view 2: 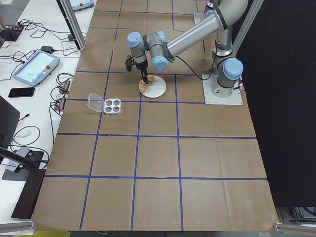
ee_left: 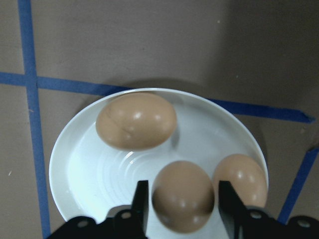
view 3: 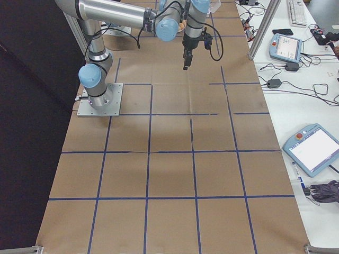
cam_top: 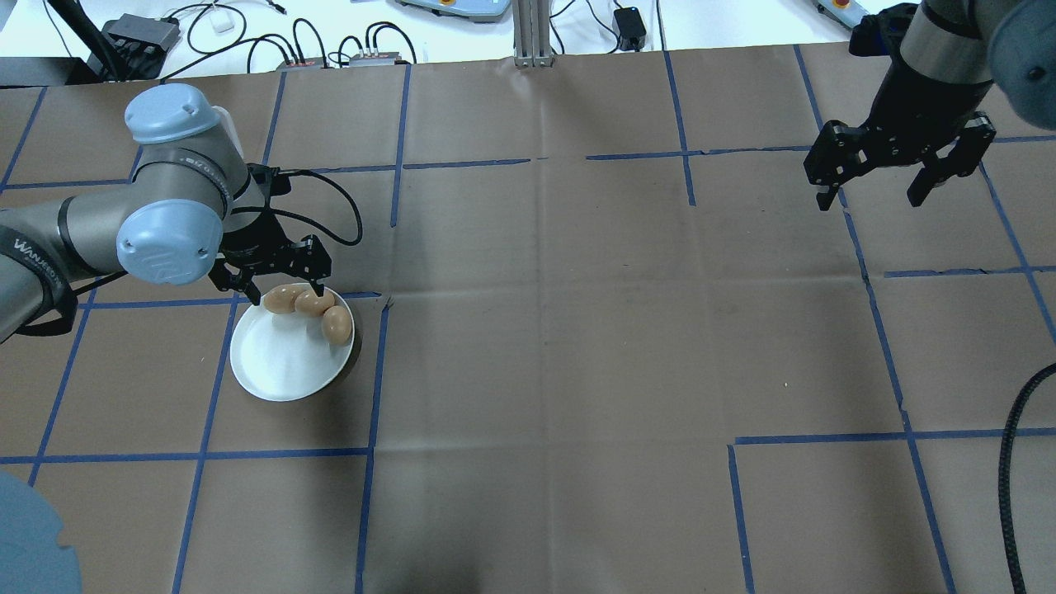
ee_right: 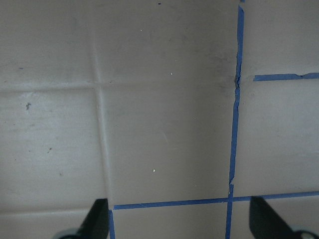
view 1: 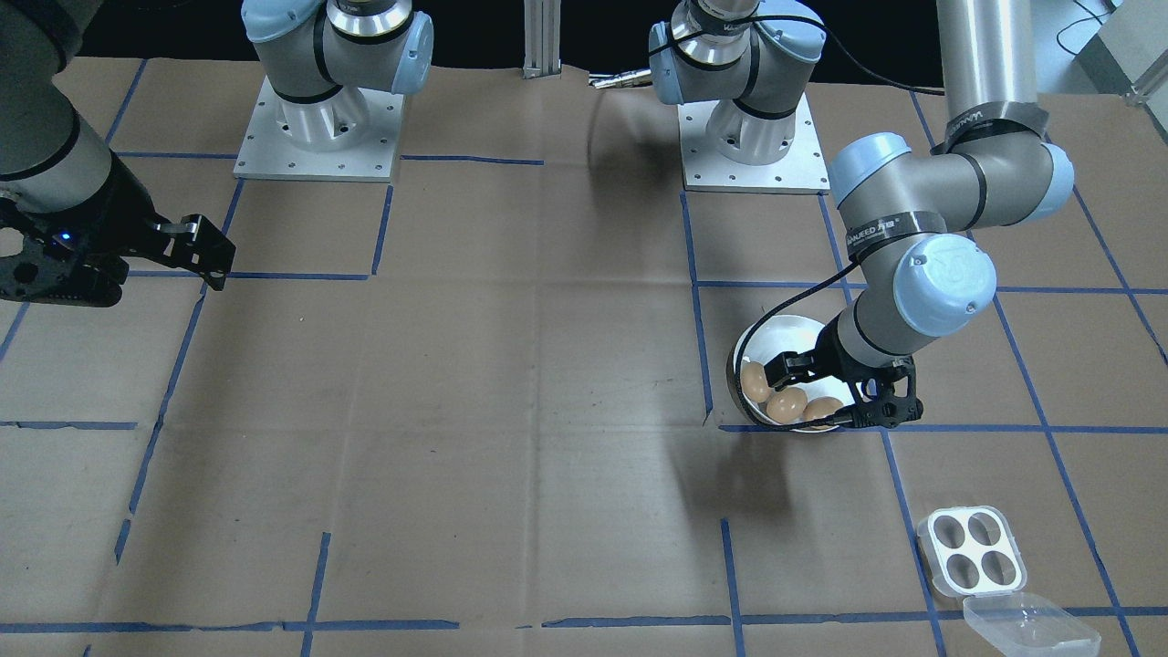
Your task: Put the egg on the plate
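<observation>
Below my left gripper [ee_left: 182,209] fingers sits the middle egg [ee_left: 183,195], on the white plate [ee_left: 84,164]; two more eggs lie on it, one left and farther, one just right. Jaws parted above it; egg released. Step: placement. Next: lift clear. Right gripper [cam_top: 879,194] hangs wide open, empty, well apart.
</observation>
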`<state>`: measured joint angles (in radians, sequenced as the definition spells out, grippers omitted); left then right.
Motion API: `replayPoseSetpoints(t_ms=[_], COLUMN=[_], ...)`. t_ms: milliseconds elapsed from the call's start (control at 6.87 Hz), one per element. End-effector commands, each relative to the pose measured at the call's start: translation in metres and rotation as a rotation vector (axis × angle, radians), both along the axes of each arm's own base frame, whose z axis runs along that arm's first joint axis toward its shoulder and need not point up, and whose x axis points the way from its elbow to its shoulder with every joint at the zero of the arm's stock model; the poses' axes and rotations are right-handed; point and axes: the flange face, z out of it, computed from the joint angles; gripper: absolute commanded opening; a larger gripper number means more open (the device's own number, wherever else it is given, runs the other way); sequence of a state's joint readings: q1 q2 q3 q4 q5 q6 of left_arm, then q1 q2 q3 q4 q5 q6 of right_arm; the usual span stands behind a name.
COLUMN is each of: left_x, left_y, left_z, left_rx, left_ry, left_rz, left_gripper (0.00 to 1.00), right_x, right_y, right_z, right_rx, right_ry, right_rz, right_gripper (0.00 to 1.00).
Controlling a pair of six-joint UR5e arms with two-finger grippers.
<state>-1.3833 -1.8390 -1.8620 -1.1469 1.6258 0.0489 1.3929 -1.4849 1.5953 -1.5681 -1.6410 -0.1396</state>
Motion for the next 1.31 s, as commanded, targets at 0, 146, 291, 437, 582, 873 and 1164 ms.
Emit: replayPoseSetpoints(t_ms=[0, 146, 291, 437, 582, 873, 1164], left_x=[-0.004, -0.009, -0.014, -0.018, -0.022, -0.031, -0.075], left_y=[0.026, 0.047, 0.067, 0.086, 0.098, 0.089, 0.034], left_z=[0.088, 0.117, 0.145, 0.171, 0.199, 0.255, 0.255], left_rx=[-0.131, -0.132, -0.143, -0.135, -0.104, -0.069, -0.053], left_ry=[-0.027, -0.026, -0.026, -0.019, -0.009, 0.040, 0.021], left_rz=[0.004, 0.007, 0.018, 0.034, 0.037, 0.073, 0.053], left_gripper=[1.00, 1.00, 1.00, 1.00, 1.00, 1.00, 1.00], right_x=[0.000, 0.000, 0.000, 0.000, 0.000, 0.000, 0.000], right_y=[0.000, 0.000, 0.000, 0.000, 0.000, 0.000, 0.000], right_z=[0.000, 0.000, 0.000, 0.000, 0.000, 0.000, 0.000], right_rx=[0.000, 0.000, 0.000, 0.000, 0.000, -0.001, 0.000], right_ry=[-0.001, -0.001, 0.000, 0.000, 0.000, 0.001, 0.000], right_rz=[0.000, 0.000, 0.000, 0.000, 0.000, 0.000, 0.000], right_gripper=[1.00, 1.00, 1.00, 1.00, 1.00, 1.00, 1.00])
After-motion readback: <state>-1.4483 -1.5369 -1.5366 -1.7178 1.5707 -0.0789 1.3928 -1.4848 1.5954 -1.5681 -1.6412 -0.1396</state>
